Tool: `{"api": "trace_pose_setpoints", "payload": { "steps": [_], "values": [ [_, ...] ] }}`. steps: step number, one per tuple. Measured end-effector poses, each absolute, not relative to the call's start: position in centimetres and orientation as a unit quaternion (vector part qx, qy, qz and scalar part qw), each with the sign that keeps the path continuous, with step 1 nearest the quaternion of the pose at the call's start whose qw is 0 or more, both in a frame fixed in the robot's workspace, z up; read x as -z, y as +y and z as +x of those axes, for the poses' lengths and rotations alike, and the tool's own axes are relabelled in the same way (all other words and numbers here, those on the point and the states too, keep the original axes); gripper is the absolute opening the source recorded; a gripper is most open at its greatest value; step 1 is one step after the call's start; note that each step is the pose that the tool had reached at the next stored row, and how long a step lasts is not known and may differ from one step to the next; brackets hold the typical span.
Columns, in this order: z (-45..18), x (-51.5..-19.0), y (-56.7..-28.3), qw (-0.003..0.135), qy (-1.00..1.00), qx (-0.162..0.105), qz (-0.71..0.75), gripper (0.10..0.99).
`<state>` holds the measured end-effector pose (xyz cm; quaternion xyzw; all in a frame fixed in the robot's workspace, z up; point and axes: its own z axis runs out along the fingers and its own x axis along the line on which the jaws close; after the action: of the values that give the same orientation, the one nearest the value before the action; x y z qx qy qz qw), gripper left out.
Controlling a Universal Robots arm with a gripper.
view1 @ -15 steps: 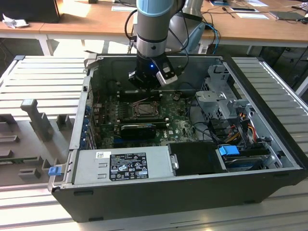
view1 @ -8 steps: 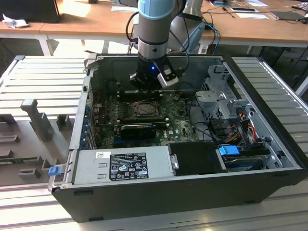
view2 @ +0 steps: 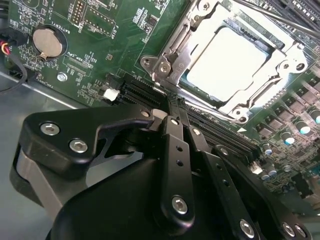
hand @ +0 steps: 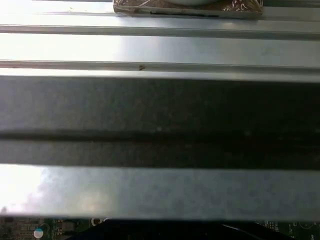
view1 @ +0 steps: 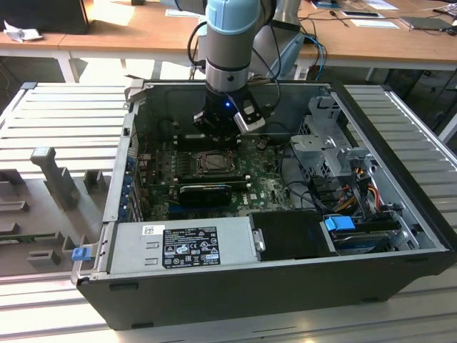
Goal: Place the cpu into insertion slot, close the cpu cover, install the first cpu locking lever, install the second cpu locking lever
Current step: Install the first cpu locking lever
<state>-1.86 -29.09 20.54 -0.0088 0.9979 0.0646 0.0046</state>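
- The cpu (view2: 231,59) is lying flat in the insertion slot (view2: 210,95), showing pale and bright through the square window of the cpu cover (view2: 272,82), which is sitting down over it in the second wrist view.
- In the exterior view the slot (view1: 214,163) is sitting mid-board on the green motherboard (view1: 275,187), inside the open computer case (view1: 400,214).
- The chip is looking thin, light and rigid; its judged weak points are the contact face and corners, so the edges would be the place to take hold, never the underside.
- The cover is appearing as stiff sheet metal on a hinge, likely springy, best pressed on its frame rather than across the window.
- The locking levers can be made out around the socket frame.
- The gripper (view2: 172,107) is hanging just beside the socket's far edge, its two black fingers (view2: 172,150) drawn together with no visible gap and nothing between them.
- In the exterior view the arm (view1: 228,43) is reaching straight down into the case, wrist vertical, with the gripper (view1: 214,128) hovering just above the board behind the socket.
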Motion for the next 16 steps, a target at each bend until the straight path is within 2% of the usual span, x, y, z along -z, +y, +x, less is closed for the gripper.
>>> {"api": "trace_pose_setpoints", "payload": {
  "steps": [9,16],
  "values": [
    [-1.86,-20.47,-29.11,0.005,0.998,-0.063,-0.009,0.106],
    [-1.64,-20.2,-29.11,0.004,0.999,-0.046,-0.009,0.106]
  ]
}}
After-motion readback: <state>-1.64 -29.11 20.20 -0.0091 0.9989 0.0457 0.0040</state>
